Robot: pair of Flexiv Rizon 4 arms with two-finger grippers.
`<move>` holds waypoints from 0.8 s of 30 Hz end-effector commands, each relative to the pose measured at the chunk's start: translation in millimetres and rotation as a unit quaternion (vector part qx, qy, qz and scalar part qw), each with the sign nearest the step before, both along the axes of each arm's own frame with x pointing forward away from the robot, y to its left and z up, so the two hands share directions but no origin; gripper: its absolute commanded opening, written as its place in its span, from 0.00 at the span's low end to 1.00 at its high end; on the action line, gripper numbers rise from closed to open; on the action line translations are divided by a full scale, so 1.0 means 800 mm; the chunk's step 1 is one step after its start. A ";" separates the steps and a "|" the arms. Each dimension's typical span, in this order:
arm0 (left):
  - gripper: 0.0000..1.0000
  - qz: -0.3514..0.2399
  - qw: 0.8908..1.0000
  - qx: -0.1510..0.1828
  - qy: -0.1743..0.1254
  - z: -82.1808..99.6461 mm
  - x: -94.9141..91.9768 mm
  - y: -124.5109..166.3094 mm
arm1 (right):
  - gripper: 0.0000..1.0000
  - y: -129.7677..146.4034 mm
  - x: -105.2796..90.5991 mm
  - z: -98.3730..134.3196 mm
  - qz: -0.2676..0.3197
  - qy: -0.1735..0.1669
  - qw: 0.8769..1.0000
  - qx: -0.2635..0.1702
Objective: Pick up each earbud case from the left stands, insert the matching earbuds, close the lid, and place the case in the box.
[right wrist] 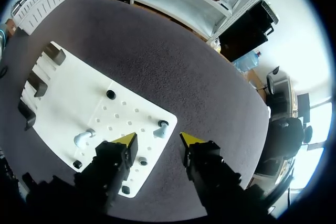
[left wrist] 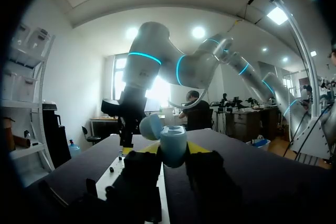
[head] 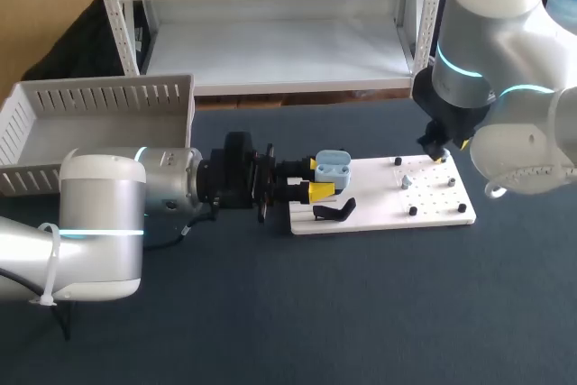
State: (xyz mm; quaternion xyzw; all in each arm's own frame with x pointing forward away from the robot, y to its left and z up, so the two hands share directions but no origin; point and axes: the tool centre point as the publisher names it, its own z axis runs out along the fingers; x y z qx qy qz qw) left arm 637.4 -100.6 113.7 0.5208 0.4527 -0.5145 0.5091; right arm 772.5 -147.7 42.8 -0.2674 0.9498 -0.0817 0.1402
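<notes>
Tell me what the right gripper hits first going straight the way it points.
Likely the white earbud on the white board, just ahead of the open right gripper, between its fingers; depth is uncertain.

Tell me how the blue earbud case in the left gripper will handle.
The earbud case looks smooth and rounded, so it may slip in the left gripper. Its open lid could swing shut if bumped. Probably rigid and light.
</notes>
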 end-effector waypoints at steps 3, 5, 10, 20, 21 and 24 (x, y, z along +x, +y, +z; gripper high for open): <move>0.00 0.000 1.000 -0.001 -0.001 -0.001 0.001 0.000 | 0.47 -0.003 0.007 -0.006 -0.006 0.000 1.000 0.001; 0.00 0.000 1.000 -0.001 -0.001 -0.001 0.001 0.000 | 0.47 -0.003 0.007 -0.007 -0.007 -0.001 1.000 0.002; 0.00 0.000 1.000 -0.001 -0.001 -0.001 0.001 0.000 | 0.47 -0.001 0.008 -0.011 -0.007 -0.001 1.000 0.003; 0.00 0.000 1.000 -0.001 -0.001 -0.001 0.001 0.000 | 0.40 -0.002 0.012 -0.017 -0.010 0.000 1.000 0.002; 0.00 0.000 1.000 -0.001 -0.001 -0.001 0.001 0.000 | 0.38 -0.002 0.012 -0.018 -0.010 0.000 1.000 0.002; 0.00 0.000 1.000 -0.001 -0.001 -0.001 0.001 0.000 | 0.39 -0.002 0.014 -0.021 -0.010 0.002 1.000 0.001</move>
